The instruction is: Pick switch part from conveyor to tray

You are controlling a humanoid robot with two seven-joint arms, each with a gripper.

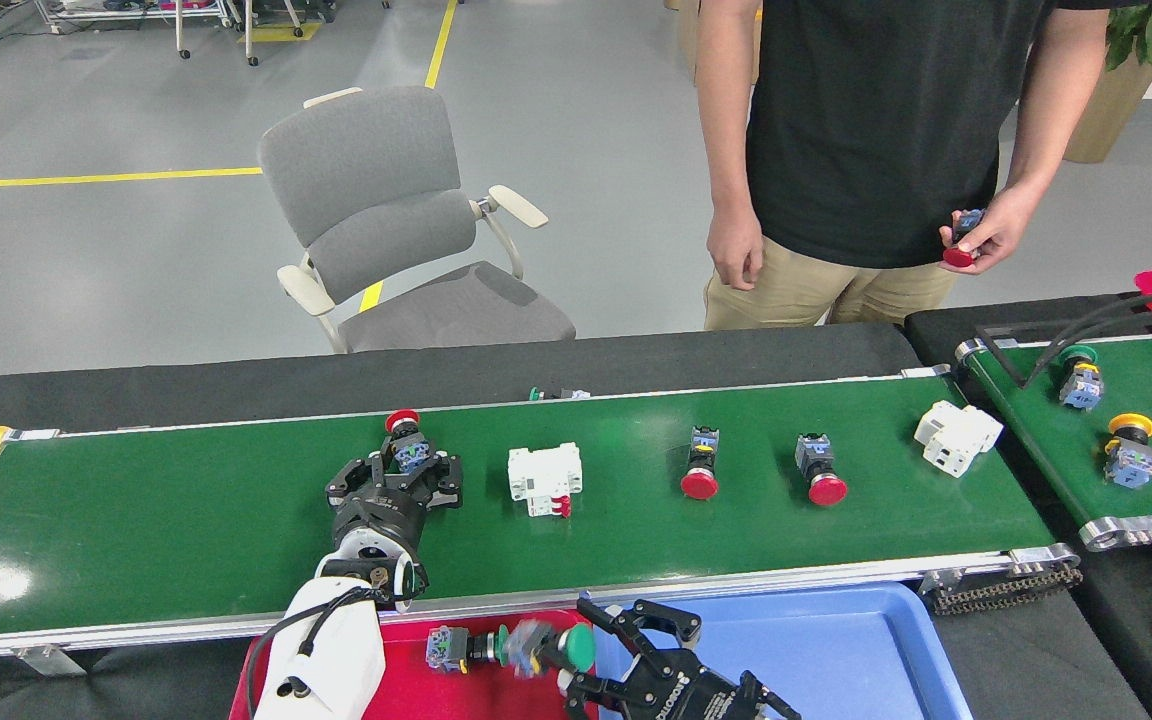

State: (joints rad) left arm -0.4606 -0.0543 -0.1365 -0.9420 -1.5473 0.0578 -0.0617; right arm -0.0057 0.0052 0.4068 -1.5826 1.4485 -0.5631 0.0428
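Note:
The conveyor [186,520] is the long green belt in front of me. My left gripper [394,478] rests on it, jaws closed on a red-capped switch part [404,440] that lies between the fingers. Low in the view, my right gripper [591,645] hangs open over the seam between the red tray [406,695] and the blue tray [836,650]. A blurred green-capped switch part [558,645] is at its fingertips; contact is unclear. Another green-capped switch part [461,648] lies in the red tray.
Also on the belt are a white breaker [544,478], two red-capped switches [699,468] [820,470] and a second white breaker [956,438]. A shorter belt [1151,440] at right carries several switches. A person [876,150] stands behind, hand [976,232] holding a switch.

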